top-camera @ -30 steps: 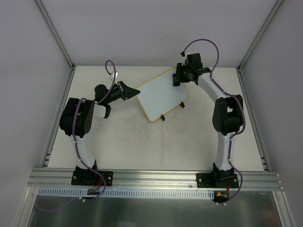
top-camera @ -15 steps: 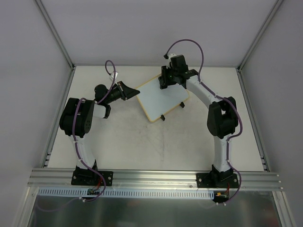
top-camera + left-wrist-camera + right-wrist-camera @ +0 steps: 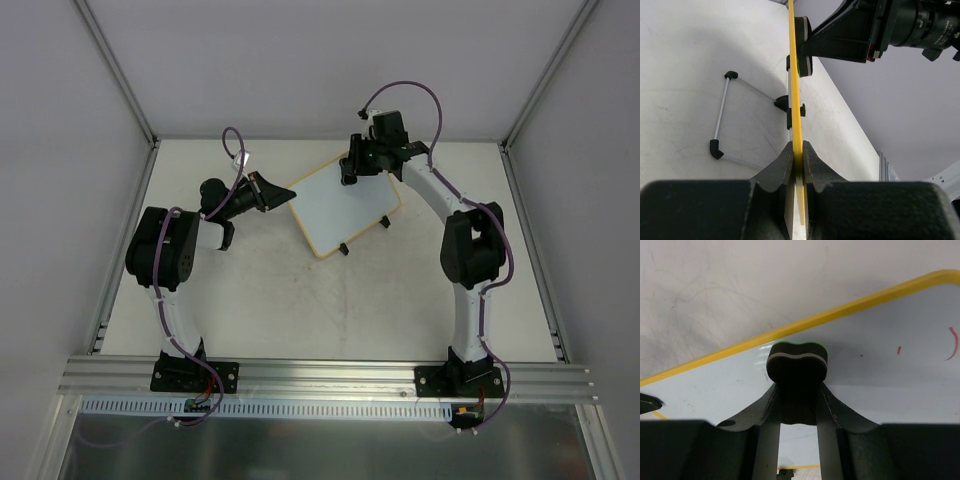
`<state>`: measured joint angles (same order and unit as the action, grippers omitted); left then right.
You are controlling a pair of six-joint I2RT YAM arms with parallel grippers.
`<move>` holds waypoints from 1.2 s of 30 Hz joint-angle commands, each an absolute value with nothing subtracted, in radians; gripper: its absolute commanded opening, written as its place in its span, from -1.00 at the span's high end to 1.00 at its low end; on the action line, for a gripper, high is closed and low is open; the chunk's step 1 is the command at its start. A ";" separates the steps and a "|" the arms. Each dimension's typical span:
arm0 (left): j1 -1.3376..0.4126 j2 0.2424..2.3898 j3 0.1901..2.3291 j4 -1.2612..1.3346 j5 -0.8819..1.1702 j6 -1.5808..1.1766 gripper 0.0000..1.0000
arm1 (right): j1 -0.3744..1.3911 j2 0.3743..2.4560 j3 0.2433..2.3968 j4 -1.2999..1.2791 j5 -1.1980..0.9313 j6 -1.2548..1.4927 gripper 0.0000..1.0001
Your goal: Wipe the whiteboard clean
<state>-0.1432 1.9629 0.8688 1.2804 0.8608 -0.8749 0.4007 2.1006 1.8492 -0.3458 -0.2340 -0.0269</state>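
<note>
The whiteboard stands tilted at the back middle of the table, white with a yellow frame and two black clip feet. My left gripper is shut on its left edge; the left wrist view shows the yellow edge clamped between my jaws. My right gripper is shut on a small black eraser and presses it on the board's face near its far edge. Small red marks show on the board to the right of the eraser.
The table is enclosed by grey walls and aluminium posts. A thin wire stand lies on the table behind the board in the left wrist view. A metal rail runs along the near edge.
My right gripper with the eraser swept left across the board's far edge, then moved slightly back right. The left gripper and the board have not moved.
</note>
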 commanded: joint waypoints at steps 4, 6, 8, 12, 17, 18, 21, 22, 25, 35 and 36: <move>-0.167 1.951 0.880 1.422 0.991 -0.839 1.00 | 0.328 2.152 1.945 -0.391 -0.207 -0.003 1.00; -0.167 1.950 0.877 1.431 1.000 -0.841 1.00 | 0.308 2.157 1.956 -0.397 -0.198 0.017 0.99; -0.167 1.948 0.876 1.434 1.000 -0.841 1.00 | 0.296 2.164 1.962 -0.397 -0.201 0.028 0.99; -0.167 1.947 0.876 1.430 1.003 -0.839 1.00 | 0.275 2.180 1.986 -0.413 -0.186 0.028 0.99; -0.167 1.948 0.877 1.428 1.003 -0.836 1.00 | 0.264 2.195 2.005 -0.426 -0.173 0.017 0.99; -0.167 1.948 0.877 1.427 1.002 -0.835 1.00 | 0.261 2.200 2.006 -0.429 -0.169 0.014 1.00; -0.167 1.948 0.877 1.425 1.002 -0.833 1.00 | 0.252 2.207 2.008 -0.436 -0.169 0.011 1.00; -0.167 1.948 0.877 1.424 1.003 -0.833 1.00 | 0.247 2.209 2.008 -0.439 -0.170 0.008 0.99; -0.167 1.948 0.877 1.422 1.002 -0.831 1.00 | 0.239 2.217 2.011 -0.462 -0.176 0.009 1.00; -0.167 1.945 0.877 1.419 1.000 -0.830 1.00 | 0.198 2.207 1.928 -0.460 -0.325 0.023 1.00; -0.167 1.945 0.877 1.420 1.000 -0.830 1.00 | 0.196 2.203 1.915 -0.456 -0.346 0.023 1.00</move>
